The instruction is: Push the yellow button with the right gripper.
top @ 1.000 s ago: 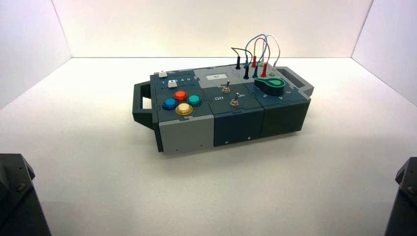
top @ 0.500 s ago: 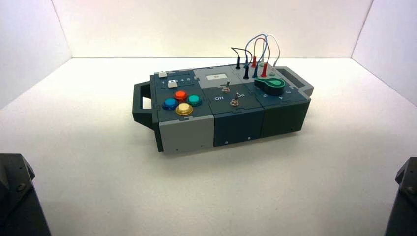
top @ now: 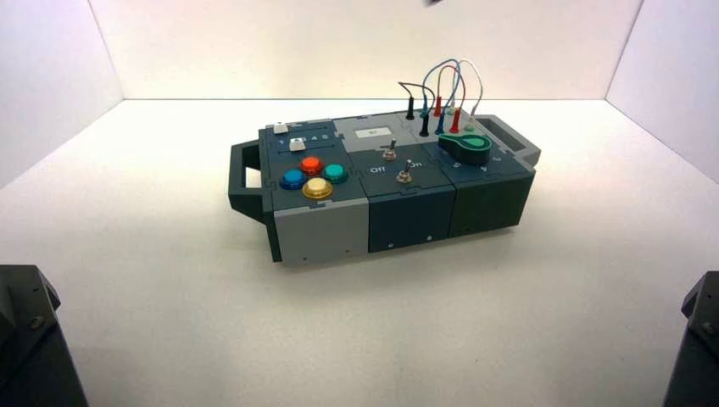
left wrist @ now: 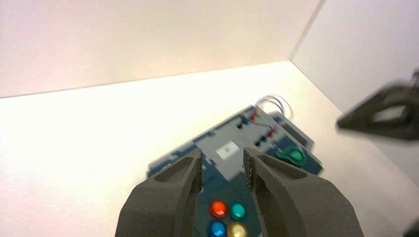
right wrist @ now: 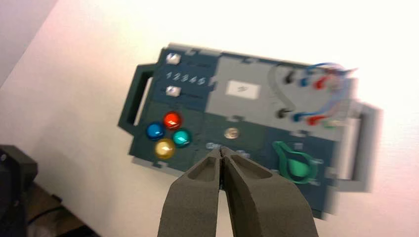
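The yellow button [top: 318, 187] sits at the front of a cluster of four domed buttons on the left part of the box [top: 322, 233], with the orange-red [top: 311, 164], teal [top: 335, 173] and blue [top: 292, 178] buttons around it. My right gripper [right wrist: 221, 150] is shut and empty, high above the box, its tip over the middle of the box's front edge, to the right of the yellow button [right wrist: 164, 148]. It also shows in the left wrist view [left wrist: 343, 123]. My left gripper [left wrist: 222, 168] is open and empty, raised above the box, with the yellow button [left wrist: 236, 230] below it.
The box carries two white sliders [top: 296, 143], two toggle switches [top: 404, 176], a green knob [top: 466, 146] and plugged wires [top: 441, 85]. It has a handle [top: 242, 178] at its left end. Dark arm bases [top: 30, 339] fill the front corners. White walls enclose the table.
A small dark piece has come into the top edge of the high view. The box and its parts have not moved.
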Robot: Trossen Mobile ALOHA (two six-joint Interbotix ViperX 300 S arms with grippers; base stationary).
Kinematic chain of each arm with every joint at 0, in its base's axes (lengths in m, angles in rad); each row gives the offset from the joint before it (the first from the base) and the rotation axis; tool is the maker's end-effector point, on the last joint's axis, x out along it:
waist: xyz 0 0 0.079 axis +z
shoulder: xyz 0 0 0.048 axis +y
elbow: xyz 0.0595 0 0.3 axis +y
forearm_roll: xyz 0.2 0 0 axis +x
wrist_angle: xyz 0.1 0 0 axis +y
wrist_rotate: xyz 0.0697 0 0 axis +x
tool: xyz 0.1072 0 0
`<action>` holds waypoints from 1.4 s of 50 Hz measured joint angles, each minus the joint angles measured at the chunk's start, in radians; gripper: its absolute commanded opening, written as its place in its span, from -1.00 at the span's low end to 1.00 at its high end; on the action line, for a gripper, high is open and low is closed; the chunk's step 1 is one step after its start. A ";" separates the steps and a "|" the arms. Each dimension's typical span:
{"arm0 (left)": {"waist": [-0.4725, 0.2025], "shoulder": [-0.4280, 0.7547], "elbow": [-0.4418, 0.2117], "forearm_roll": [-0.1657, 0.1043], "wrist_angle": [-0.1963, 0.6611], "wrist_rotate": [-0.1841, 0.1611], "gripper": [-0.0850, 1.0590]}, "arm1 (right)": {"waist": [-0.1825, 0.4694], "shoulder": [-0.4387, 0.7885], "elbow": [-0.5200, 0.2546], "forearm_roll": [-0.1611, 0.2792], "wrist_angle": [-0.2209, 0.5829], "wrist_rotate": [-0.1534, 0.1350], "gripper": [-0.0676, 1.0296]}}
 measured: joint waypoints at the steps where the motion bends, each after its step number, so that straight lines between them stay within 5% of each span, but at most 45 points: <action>1: 0.012 0.000 0.000 0.000 -0.002 0.000 -0.04 | 0.005 0.012 0.000 0.008 -0.008 0.000 -0.92; 12: 0.106 -0.032 0.000 0.003 -0.002 0.006 -0.04 | 0.077 0.121 -0.020 0.061 -0.051 0.003 -0.92; 48: 0.112 -0.077 0.025 0.003 -0.011 0.006 -0.04 | 0.221 0.339 -0.043 0.109 -0.066 0.006 -0.92; 70: 0.114 -0.078 0.025 0.003 -0.012 0.005 -0.04 | 0.233 0.436 -0.077 0.132 -0.094 0.006 -0.92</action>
